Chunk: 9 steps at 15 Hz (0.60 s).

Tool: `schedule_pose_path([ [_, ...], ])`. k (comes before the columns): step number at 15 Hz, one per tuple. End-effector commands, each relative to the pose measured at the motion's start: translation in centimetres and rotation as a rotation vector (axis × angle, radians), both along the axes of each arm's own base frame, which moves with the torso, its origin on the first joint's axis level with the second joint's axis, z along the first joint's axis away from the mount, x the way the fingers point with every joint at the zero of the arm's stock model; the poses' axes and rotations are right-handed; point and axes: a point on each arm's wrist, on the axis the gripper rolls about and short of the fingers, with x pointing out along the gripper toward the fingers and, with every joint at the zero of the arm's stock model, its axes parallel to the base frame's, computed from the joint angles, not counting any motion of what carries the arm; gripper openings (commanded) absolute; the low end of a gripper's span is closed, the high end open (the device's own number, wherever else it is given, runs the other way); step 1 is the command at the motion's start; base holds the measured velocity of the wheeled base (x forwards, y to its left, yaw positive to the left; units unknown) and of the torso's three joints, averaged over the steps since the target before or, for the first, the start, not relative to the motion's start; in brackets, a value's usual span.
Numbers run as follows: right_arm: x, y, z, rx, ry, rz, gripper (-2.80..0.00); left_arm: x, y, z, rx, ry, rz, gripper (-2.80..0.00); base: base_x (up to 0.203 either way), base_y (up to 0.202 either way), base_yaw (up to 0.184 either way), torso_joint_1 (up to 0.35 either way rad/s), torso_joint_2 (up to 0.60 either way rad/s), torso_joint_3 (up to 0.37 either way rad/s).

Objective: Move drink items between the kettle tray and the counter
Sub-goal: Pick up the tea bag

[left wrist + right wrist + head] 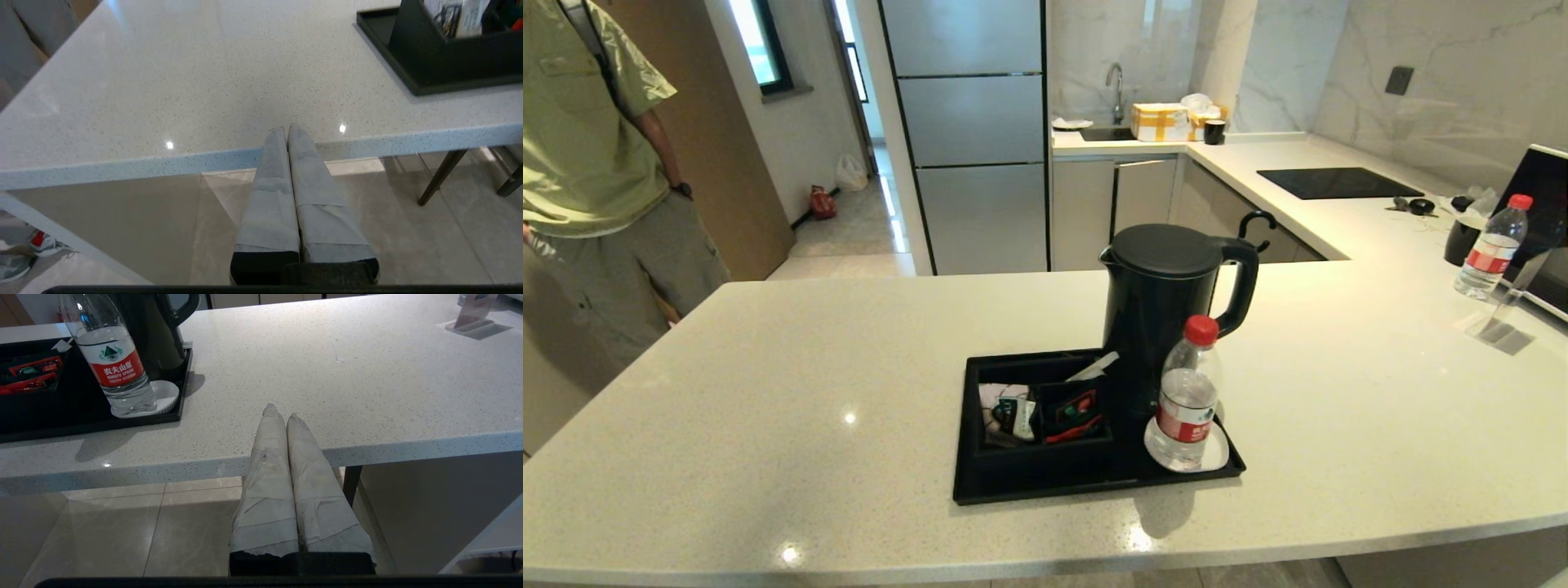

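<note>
The tall black kettle stands upright at the back of the black kettle tray on the speckled counter. A pale sachet with a dark band sits among other packets in the tray's left compartment. A red-capped water bottle stands on the white coaster. Neither gripper shows in the head view. My left gripper is shut and empty at the counter's front edge, left of the tray. My right gripper is shut and empty at the front edge, right of the bottle.
A person stands at the counter's far left. A second water bottle and a clear stand are at the far right. Red packets fill the tray's other compartment. Dark furniture legs stand under the counter.
</note>
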Motion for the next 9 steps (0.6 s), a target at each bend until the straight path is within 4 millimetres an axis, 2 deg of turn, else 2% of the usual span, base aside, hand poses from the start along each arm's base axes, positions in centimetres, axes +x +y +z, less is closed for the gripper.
schedule_pose_path([
  [1, 0.0, 0.0, 0.0, 0.000, 0.001, 0.000, -2.80, 0.4, 0.0, 1.4, -0.012, 0.034, -0.001, -2.80, 0.000, 0.000, 0.000, 0.000, 0.00, 0.000],
  [4, 0.0, 0.0, 0.0, 0.000, 0.002, 0.000, -2.80, 2.3, -0.1, 7.8, -0.160, 0.092, 0.002, -2.80, 0.000, 0.000, 0.000, 0.000, 0.00, 0.000],
  [5, 0.0, 0.0, 0.0, 0.000, -0.001, 0.000, -2.80, 2.7, -0.1, 9.1, -0.197, 0.118, -0.001, -2.80, 0.000, 0.000, 0.000, 0.000, 0.00, 0.000],
  [8, 0.0, 0.0, 0.0, 0.000, 0.001, 0.000, -2.80, 3.1, -0.3, 10.7, -0.188, 0.413, -0.100, -2.80, 0.000, 0.000, 0.000, 0.000, 0.00, 0.000],
  [9, 0.0, 0.0, 0.0, 0.000, 0.000, 0.000, -2.80, 4.0, -0.4, 11.4, -0.161, 0.519, -0.130, -2.80, 0.000, 0.000, 0.000, 0.000, 0.00, 0.000],
])
